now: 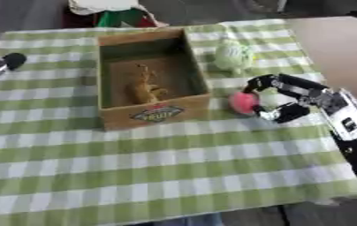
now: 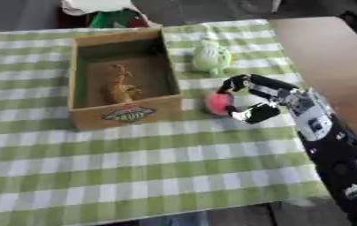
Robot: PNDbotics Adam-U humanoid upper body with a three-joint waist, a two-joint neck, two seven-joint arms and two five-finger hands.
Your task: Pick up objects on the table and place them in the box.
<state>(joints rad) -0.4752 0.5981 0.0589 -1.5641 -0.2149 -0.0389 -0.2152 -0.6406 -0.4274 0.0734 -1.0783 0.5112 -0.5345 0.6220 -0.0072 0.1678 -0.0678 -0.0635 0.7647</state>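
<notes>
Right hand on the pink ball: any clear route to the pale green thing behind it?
Probably yes. The right hand curls beside the pink ball; the pale green thing lies just beyond on open cloth, right of the box, nothing between.

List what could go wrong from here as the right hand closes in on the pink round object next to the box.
The robot's right hand only brackets the small pink round object, fingers not clearly around it, so it could roll away across the green checked tablecloth. It sits close to the cardboard box, whose wall the fingers might nudge. The pale green round object behind could get bumped.
</notes>
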